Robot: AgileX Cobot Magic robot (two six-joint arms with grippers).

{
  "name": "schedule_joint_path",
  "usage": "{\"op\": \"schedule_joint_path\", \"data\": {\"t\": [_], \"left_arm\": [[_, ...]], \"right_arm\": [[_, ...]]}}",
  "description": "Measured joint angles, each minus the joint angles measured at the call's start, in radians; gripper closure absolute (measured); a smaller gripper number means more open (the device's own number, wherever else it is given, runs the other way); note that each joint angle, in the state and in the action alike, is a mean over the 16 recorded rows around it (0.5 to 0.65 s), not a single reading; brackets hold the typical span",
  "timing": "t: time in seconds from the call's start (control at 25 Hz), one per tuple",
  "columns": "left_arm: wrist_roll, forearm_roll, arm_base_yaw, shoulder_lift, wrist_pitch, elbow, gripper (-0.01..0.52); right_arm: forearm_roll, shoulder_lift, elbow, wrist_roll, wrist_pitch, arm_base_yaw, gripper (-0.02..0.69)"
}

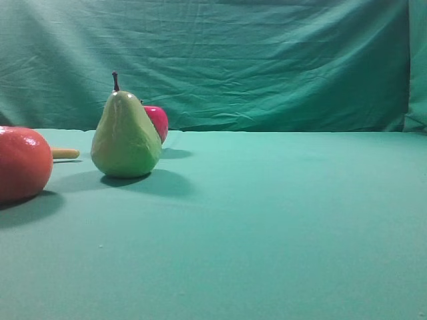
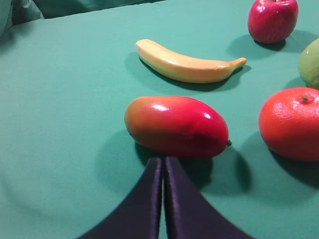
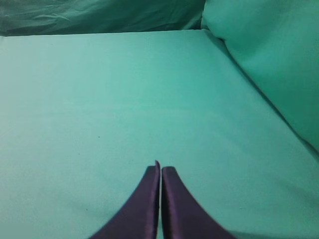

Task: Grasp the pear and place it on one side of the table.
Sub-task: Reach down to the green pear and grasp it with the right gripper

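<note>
The task has not begun in earnest: the pear (image 1: 125, 137) stands upright and untouched on the table (image 1: 280, 220), at about nine o'clock from the middle of the high view, with its dark stem pointing to twelve. No arm shows in that view at all.

The left gripper (image 2: 163, 162) has its two dark fingers pressed together with nothing between them; its tips point at a red-and-yellow mango (image 2: 177, 126) lying just beyond them, at twelve o'clock from the tips. The right gripper (image 3: 160, 168) is likewise closed and empty, hanging over bare cloth with no fruit in its view.

Judging by this, the step in hand is the approach. The pear lies on the left arm's side, so the left gripper looks the likelier one to take it. It would have to spread its fingers, swing toward two o'clock past the mango and the orange fruit (image 2: 291, 122), and come around the pear's wide lower body or its narrower neck. The skin looks glossy, so a grip set too high could slip.

Much is cut off. In the left wrist view only a green sliver of the pear (image 2: 310, 62) shows at the right edge, at three o'clock. In the high view the apple (image 1: 157, 121) is mostly hidden behind the pear, the banana (image 1: 65, 153) shows just one end, the orange fruit is cropped by the left edge, and the mango cannot be seen.
</note>
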Motion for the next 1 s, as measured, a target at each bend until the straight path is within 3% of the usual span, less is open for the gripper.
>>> {"op": "schedule_joint_path", "data": {"t": [0.68,1.0], "left_arm": [[0.000,0.000,0.000,0.000,0.000,0.000,0.514],[0.000,0.000,0.000,0.000,0.000,0.000,0.514]], "right_arm": [[-0.001,0.000,0.000,0.003,-0.007,0.000,0.665],[0.010,0.002,-0.002,0.073,-0.186,0.000,0.665]]}}
